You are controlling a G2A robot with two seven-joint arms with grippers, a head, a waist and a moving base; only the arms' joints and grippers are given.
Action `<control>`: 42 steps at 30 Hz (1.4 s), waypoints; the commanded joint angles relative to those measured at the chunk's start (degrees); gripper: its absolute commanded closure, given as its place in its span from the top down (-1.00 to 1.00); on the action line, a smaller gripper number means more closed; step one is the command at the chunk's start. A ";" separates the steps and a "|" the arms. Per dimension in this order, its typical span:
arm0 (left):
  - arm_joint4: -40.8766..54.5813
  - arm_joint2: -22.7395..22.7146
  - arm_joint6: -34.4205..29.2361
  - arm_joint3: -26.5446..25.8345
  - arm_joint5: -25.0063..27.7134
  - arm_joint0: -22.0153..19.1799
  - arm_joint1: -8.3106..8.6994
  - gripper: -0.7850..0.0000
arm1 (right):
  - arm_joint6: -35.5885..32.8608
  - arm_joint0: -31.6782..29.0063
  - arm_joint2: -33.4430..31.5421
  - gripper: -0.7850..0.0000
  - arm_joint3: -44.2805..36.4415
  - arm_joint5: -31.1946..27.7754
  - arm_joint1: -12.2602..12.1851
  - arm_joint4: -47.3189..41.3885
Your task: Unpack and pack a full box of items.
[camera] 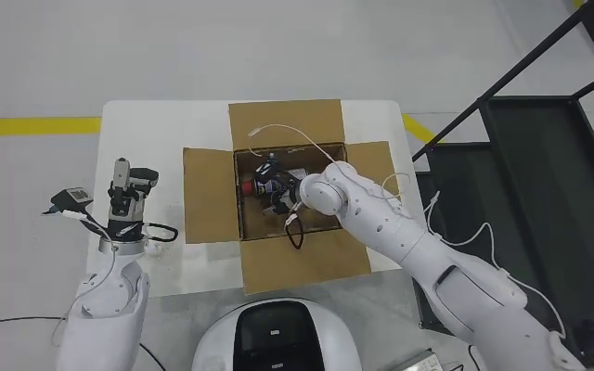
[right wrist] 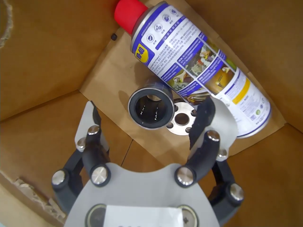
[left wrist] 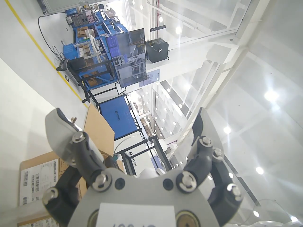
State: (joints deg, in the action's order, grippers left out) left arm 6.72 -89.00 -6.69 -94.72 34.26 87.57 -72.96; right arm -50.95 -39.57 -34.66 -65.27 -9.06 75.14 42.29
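While the jaws of the right gripper (right wrist: 149,108) are spread over the black-rimmed metal tube (right wrist: 151,88) in the brown cardboard box (right wrist: 47,48), the red-capped blue-and-white spray can (right wrist: 198,64) just beside it could be bumped.

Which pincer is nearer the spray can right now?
Right. The right pincer is down inside the cardboard box, open, just over the metal tube beside the spray can lying on the box floor. The left pincer is outside the box, over the table beyond a side flap, open.

Left arm's jaws stand apart, cardboard box (left wrist: 99,129) just beside them
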 commanded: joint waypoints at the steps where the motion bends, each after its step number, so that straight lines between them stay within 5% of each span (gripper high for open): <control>1: 0.00 0.00 0.01 0.00 0.00 0.00 0.00 1.00 | 0.40 0.09 0.23 0.59 0.99 -0.06 0.32 0.04; 2: 0.00 0.00 0.01 0.00 0.00 0.00 0.00 1.00 | 0.74 0.15 0.34 0.45 1.65 -0.18 0.54 0.04; 3: 0.00 0.00 0.01 0.00 0.00 0.00 0.00 1.00 | 0.86 0.18 0.38 0.00 1.97 -0.21 0.64 0.05; 5: 0.00 0.00 0.01 0.00 0.00 0.00 0.00 1.00 | 1.21 0.28 0.50 -0.33 2.70 -0.27 0.93 0.19; 6: 0.00 0.00 0.01 0.00 0.00 0.00 0.00 1.00 | 1.42 0.32 0.57 -0.83 2.96 -0.31 1.10 0.35; 7: 0.00 0.00 0.01 0.00 0.00 0.00 0.00 1.00 | 1.60 0.32 0.61 -1.00 2.95 -0.26 1.18 0.57; 17: 0.00 0.00 0.01 0.00 0.00 0.00 0.00 1.00 | 1.14 -1.43 -2.37 -1.00 -2.57 -1.59 0.18 2.72; 33: 0.00 0.00 0.01 0.00 0.00 0.00 0.00 1.00 | -4.51 -21.38 -22.30 -1.00 -36.01 -4.37 -7.76 5.76; 42: 0.00 0.00 0.01 0.00 0.00 0.00 0.00 1.00 | -3.37 -24.55 -24.57 -1.00 -38.99 -4.29 -8.36 5.02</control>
State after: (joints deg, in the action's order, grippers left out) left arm 6.72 -89.00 -6.69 -94.72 34.26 87.57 -72.96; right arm -54.30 -64.13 -59.24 -104.27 -13.34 66.77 47.29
